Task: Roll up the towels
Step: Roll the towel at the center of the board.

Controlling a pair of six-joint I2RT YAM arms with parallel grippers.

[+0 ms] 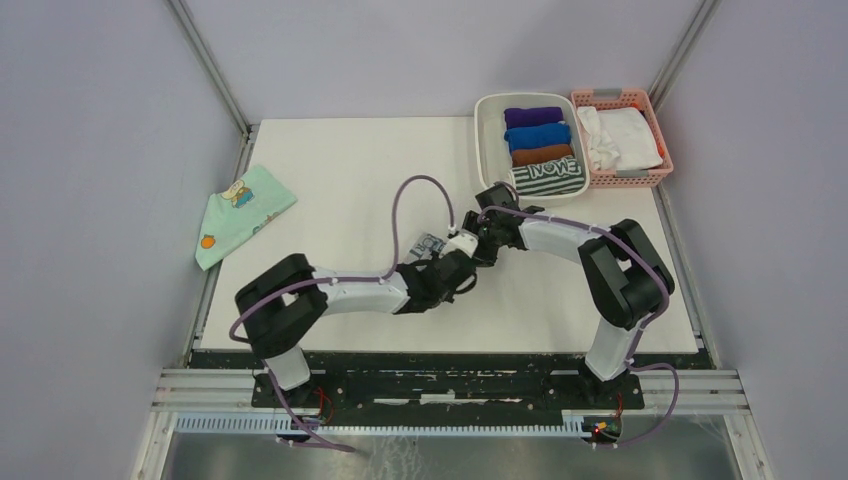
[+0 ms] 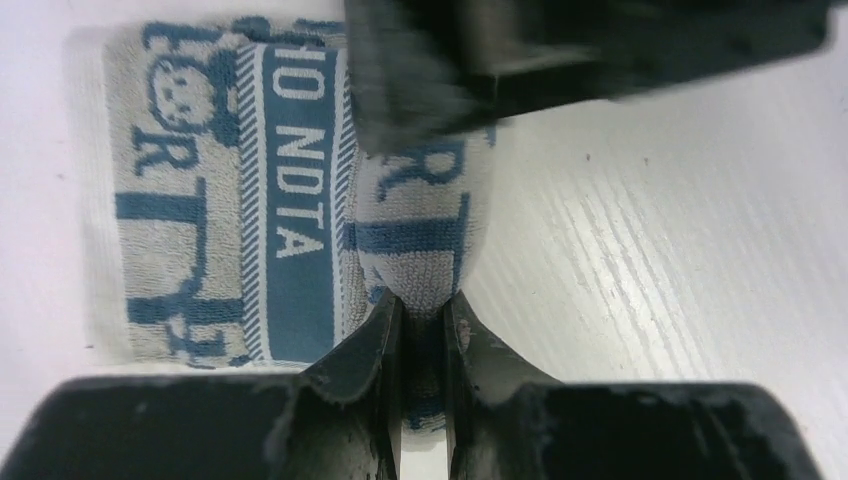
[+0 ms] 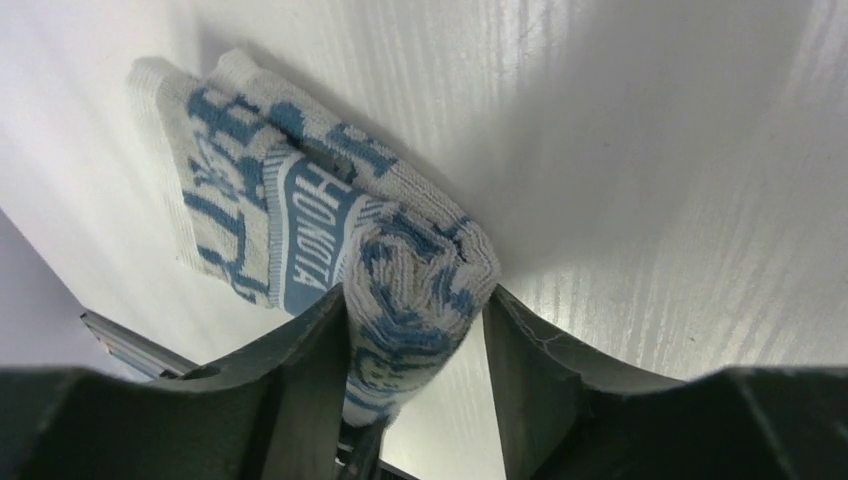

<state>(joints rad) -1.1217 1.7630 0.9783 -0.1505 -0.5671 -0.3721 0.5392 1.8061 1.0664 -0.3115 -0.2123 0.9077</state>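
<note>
White table (image 2: 650, 250) is under me. The blue-grey towel (image 2: 290, 200) lies on it half rolled. My left gripper (image 2: 423, 305) pinches one end of the roll and my right gripper (image 3: 418, 300) is open around the other end. The flat part lies left of my left fingers. I judge both wrists must turn together, tightly and evenly. The striped towel (image 1: 553, 176) sits rolled in the bin (image 1: 487, 140) beyond my right gripper.

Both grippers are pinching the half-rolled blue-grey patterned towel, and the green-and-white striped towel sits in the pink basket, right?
No: the top view shows the green-and-white striped towel in the white plastic bin, not the pink basket. And only the left gripper is pinching the blue-grey towel; the right one is open around it.
</note>
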